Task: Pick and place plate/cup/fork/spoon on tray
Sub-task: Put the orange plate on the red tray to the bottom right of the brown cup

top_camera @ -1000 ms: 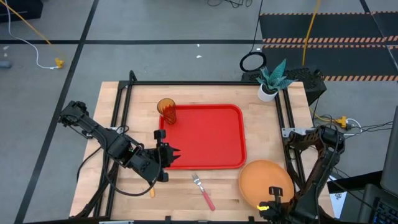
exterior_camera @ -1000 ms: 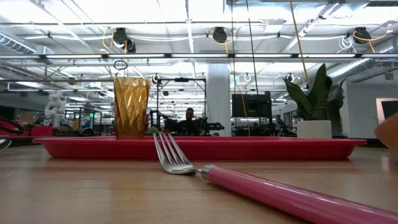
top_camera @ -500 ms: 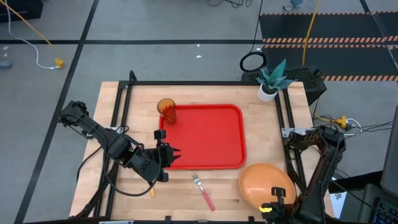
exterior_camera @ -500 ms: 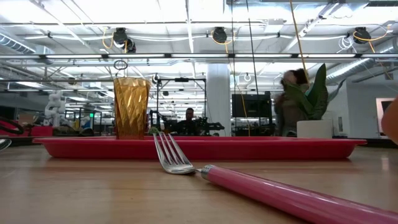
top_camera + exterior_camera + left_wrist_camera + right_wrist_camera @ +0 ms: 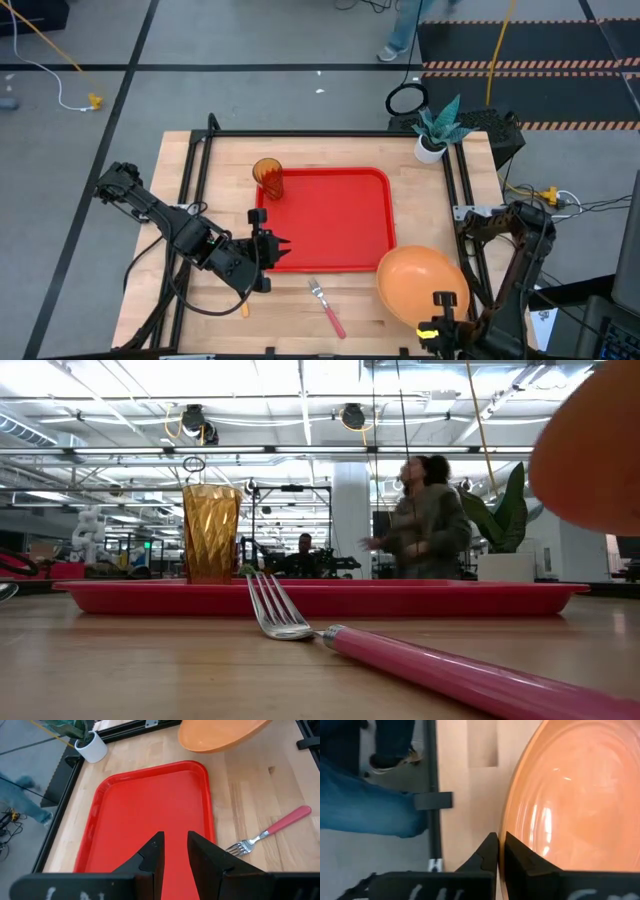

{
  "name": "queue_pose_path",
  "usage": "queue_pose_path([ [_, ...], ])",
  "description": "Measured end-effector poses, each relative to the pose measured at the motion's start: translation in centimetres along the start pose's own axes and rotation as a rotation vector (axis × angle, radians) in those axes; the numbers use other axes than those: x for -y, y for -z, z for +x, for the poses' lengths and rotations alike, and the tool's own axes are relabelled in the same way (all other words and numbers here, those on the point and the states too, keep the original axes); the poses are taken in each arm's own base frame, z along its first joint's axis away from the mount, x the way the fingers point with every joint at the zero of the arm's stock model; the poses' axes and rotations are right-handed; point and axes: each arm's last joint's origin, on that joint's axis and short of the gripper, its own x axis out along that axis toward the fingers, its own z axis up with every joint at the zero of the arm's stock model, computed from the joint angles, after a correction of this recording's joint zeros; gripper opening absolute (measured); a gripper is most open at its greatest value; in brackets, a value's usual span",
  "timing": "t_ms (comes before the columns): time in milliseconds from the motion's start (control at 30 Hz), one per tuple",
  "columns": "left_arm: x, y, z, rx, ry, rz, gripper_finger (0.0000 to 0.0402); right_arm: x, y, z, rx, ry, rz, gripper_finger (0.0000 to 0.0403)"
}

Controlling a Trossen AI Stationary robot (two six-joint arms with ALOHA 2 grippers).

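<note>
The orange plate [image 5: 423,283] hangs above the table just right of the red tray's [image 5: 330,220] near right corner, held by my right gripper [image 5: 443,302]. In the low view the plate [image 5: 590,445] is high at the right. The amber cup [image 5: 268,177] stands upright in the tray's far left corner. The fork [image 5: 326,307] lies flat on the wood in front of the tray, its pinkish-red handle toward the near edge. An orange handle tip [image 5: 243,309], probably the spoon, shows under my left arm. My left gripper [image 5: 272,247] hovers slightly open over the tray's near left corner. My right gripper pinches the plate's rim [image 5: 502,851] at its near edge between its two fingers [image 5: 490,851], one on each face. The fingers come from the table's near side. The plate is lifted clear of the table and tilted.
A potted plant [image 5: 433,138] stands at the table's far right corner. A black frame rail [image 5: 463,195] runs along the right side. A person [image 5: 425,520] walks in the room beyond the table. Bare wood lies between the fork and the plate.
My right gripper has risen with the plate and carried it a little toward the tray. The plate was already gripped and starting to lift at the near right; now it is lifted clear and tilted. A person has walked into view behind the table.
</note>
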Motion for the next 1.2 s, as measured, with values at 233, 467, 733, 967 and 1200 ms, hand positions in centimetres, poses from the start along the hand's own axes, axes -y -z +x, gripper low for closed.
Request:
queue_pose_path([
  [233,0.0,0.0,0.0,0.0,0.0,0.006,0.0088,1.3,-1.6,0.5,0.028,0.078,-0.07,0.0],
  [467,0.0,0.0,0.0,0.0,0.0,0.005,0.0088,3.0,-3.5,1.0,0.063,0.178,-0.148,0.0],
  [733,0.7,0.0,-0.5,0.014,0.025,-0.024,0.0088,5.1,-6.4,1.9,0.053,0.209,-0.221,0.0],
  [967,2.3,0.5,-1.7,0.02,0.115,-0.029,0.0088,6.6,-9.5,2.7,0.118,0.196,-0.314,0.0],
  [1200,3.8,1.0,-3.0,0.033,0.168,-0.02,0.0088,8.9,-13.1,3.4,0.202,0.176,-0.389,0.0],
])
